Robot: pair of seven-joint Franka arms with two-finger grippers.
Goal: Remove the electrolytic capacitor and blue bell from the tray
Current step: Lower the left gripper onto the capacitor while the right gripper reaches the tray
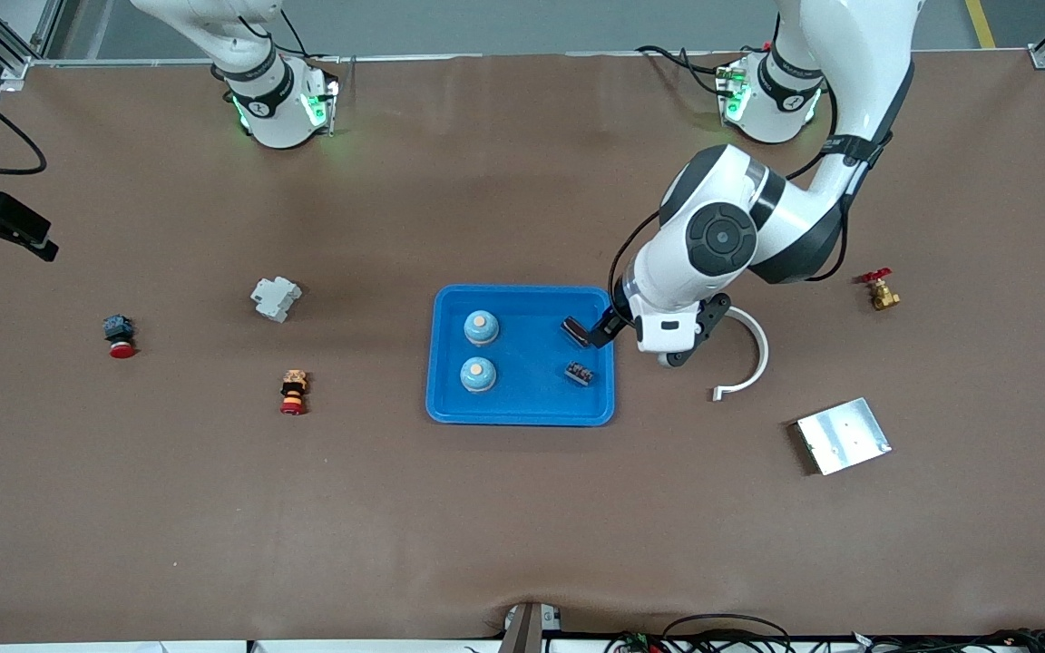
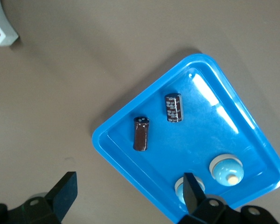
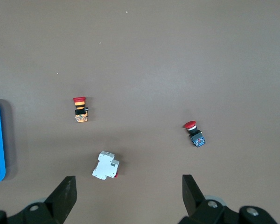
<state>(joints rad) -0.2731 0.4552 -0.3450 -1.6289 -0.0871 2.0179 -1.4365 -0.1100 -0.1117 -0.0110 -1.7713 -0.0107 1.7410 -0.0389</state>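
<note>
A blue tray (image 1: 522, 413) lies mid-table and holds two pale blue bells (image 1: 480, 327) (image 1: 477, 374) with orange buttons. It also holds two dark capacitors (image 1: 574, 331) (image 1: 580, 373) lying on their sides at the left arm's end. My left gripper (image 1: 656, 337) hangs over the tray's rim at that end, open and empty. The left wrist view shows both capacitors (image 2: 141, 134) (image 2: 173, 107), both bells (image 2: 226, 169), and my left gripper (image 2: 129, 176) astride the tray's rim (image 2: 130, 163). My right gripper (image 3: 128, 179) is high over the bare table, open and empty.
Toward the right arm's end lie a white circuit breaker (image 1: 276, 297), a red push button (image 1: 120, 337) and an orange-and-red stop button (image 1: 294, 392). Toward the left arm's end are a white curved piece (image 1: 752, 358), a metal plate (image 1: 843, 435) and a brass valve (image 1: 881, 290).
</note>
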